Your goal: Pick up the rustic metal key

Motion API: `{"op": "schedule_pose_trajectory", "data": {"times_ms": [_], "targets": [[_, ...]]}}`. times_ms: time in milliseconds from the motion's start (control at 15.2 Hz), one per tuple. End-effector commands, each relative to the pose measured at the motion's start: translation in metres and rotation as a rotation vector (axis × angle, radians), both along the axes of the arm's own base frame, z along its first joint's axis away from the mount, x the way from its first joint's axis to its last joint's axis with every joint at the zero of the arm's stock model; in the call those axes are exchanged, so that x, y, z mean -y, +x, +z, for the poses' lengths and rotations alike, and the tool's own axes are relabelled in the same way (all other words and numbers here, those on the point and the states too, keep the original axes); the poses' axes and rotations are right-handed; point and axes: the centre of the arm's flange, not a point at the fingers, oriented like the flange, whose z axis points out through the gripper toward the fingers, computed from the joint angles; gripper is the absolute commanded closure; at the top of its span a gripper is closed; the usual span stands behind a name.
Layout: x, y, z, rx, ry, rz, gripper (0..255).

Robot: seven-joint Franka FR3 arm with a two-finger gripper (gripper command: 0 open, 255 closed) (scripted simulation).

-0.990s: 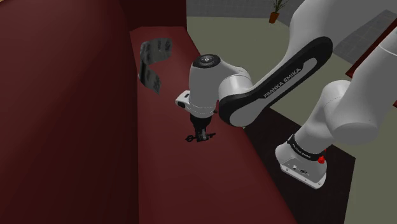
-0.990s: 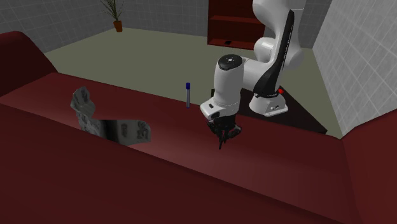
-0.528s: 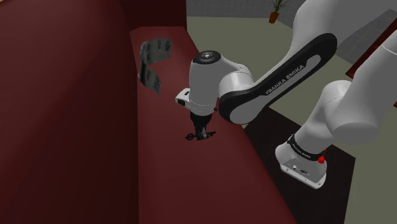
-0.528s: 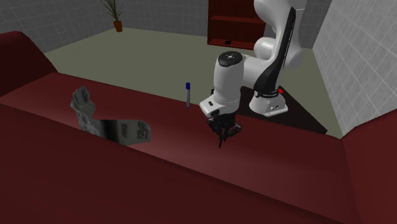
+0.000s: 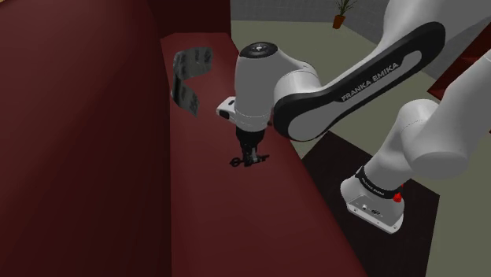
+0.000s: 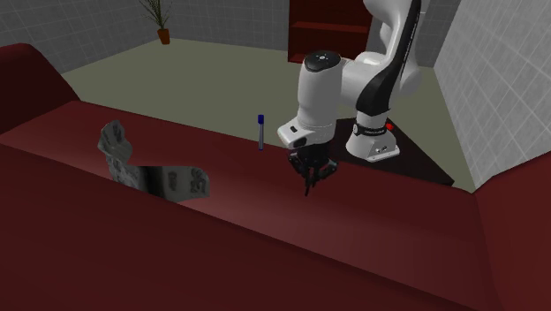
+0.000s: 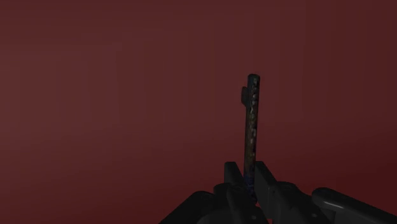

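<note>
Key (image 7: 252, 121) gripped near its middle by the claw (image 7: 248, 178): you see its long axis running straight out ahead (red sofa (image 7: 95, 95) beyond).
</note>
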Motion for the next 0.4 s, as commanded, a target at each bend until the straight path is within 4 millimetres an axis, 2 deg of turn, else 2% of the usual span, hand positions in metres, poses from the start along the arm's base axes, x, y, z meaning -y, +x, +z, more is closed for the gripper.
{"op": "schedule_pose_trajectory", "data": {"times_ms": [0,198,330], "targets": [[0.001,0.0,0.011,-0.001,0.0,0.0,255],[0.001,0.0,0.027,-0.001,0.0,0.0,255],[0.001,0.0,0.027,-0.001,0.0,0.0,255]]}}
